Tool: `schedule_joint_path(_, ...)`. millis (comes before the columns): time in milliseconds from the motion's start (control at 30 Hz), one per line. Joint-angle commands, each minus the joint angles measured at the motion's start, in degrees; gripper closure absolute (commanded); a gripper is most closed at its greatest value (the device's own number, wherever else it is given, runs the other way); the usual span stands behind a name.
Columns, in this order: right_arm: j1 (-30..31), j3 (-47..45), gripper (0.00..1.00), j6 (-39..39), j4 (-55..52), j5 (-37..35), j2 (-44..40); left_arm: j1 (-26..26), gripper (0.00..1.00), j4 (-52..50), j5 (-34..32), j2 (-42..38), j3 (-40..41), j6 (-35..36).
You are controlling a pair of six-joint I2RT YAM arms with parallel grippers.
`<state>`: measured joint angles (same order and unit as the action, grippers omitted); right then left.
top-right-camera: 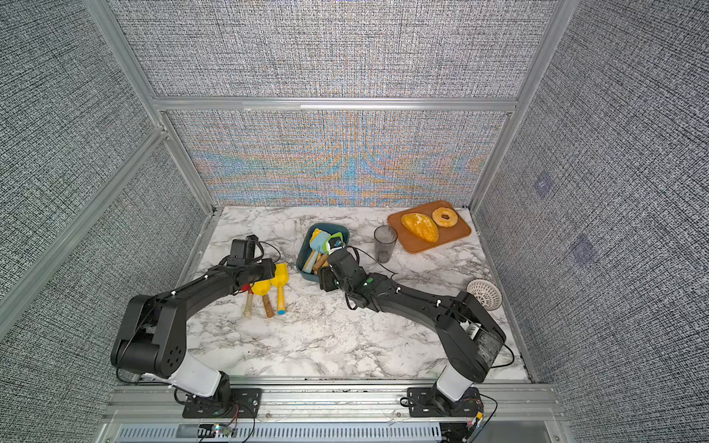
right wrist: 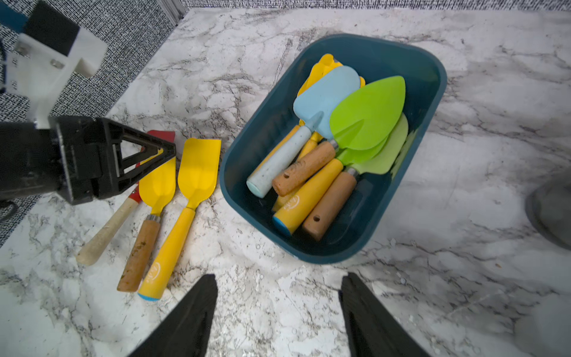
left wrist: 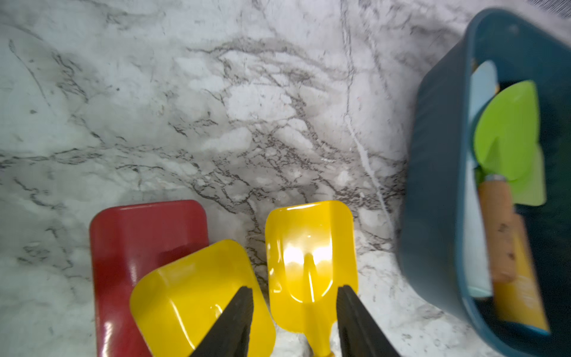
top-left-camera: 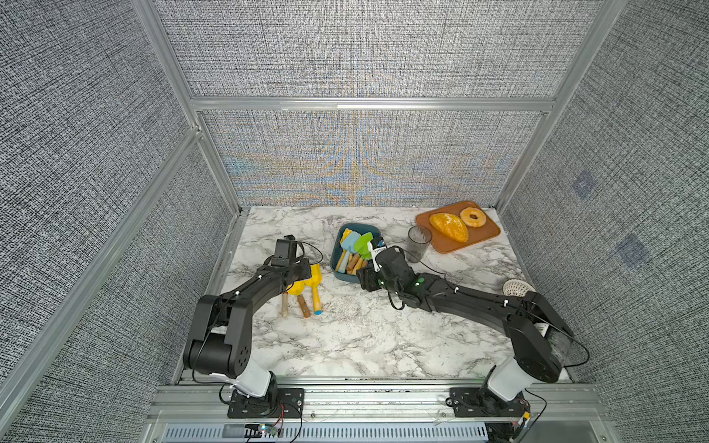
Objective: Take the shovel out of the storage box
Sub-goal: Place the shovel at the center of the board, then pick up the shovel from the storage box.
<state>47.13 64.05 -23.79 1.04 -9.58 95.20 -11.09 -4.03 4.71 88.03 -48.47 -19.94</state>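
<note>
box (right wrist: 426,92): was set on the table (top-left-camera: 345,337), mid-rear, just beyond the right gripper
inside box: a blue shovel (right wrist: 327,92) and green shovels (right wrist: 367,114) were piled over a yellow blade (right wrist: 323,63), handles turned toward the robot
outside box: three were laid side by side on the table, just left of the box: a red shovel (left wrist: 133,241), a wood-handled yellow shovel (right wrist: 157,182) and an all-yellow shovel (right wrist: 199,167)
left gripper (left wrist: 295,289): was held low over the yellow blades, jaws parted, nothing clamped
right gripper (right wrist: 279,276): was held over bare table just before the box, jaws spread wide and empty
elsewhere: a cup (top-left-camera: 419,241) was stood right of the box; bread (top-left-camera: 449,227) and a doughnut (top-left-camera: 473,217) were laid on a tray (top-left-camera: 485,234) in the far right corner
</note>
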Motion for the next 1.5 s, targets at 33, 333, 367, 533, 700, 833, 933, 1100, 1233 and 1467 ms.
schedule_joint_path(33,-2.03,5.86,0.34,2.81,-2.51,2.14,3.97,0.07,0.51,4.82,7.14,-6.28,2.64,-0.99)
schedule_joint_path(333,-7.15,19.68,0.41,2.26,-7.08,12.42,18.7,-0.08,0.52,7.77,13.05,-21.44,12.36,-2.12)
schedule_joint_path(367,-7.32,20.88,0.41,2.05,-7.56,13.0,20.06,-0.09,0.52,7.51,12.87,-22.83,13.13,-2.1)
schedule_joint_path(533,-7.84,24.23,0.41,-1.54,-9.08,13.57,23.06,-0.15,0.52,6.27,13.2,-26.56,14.67,-2.03)
schedule_joint_path(700,-8.51,26.29,0.41,-5.75,-11.85,14.84,23.08,-0.11,0.52,5.93,12.73,-29.67,15.9,-2.62)
schedule_joint_path(833,-9.17,29.45,0.41,-7.37,-16.34,18.22,24.0,-0.12,0.51,4.24,12.02,-32.84,16.47,-2.63)
schedule_joint_path(933,-9.95,34.11,0.44,-7.69,-21.85,21.0,26.88,-0.11,0.5,2.6,11.19,-34.87,16.57,-2.47)
schedule_joint_path(1100,-9.9,40.0,0.48,-7.65,-26.75,23.04,31.17,-0.14,0.48,2.14,9.92,-35.35,16.93,-1.79)
schedule_joint_path(1233,-9.88,42.94,0.48,-8.15,-29.63,22.11,34.52,-0.09,0.48,2.27,11.5,-32.98,16.41,-1.37)
schedule_joint_path(1467,-9.86,44.09,0.49,-8.91,-30.97,19.71,36.62,-0.12,0.48,2.54,12.87,-31.25,16.21,-1.15)
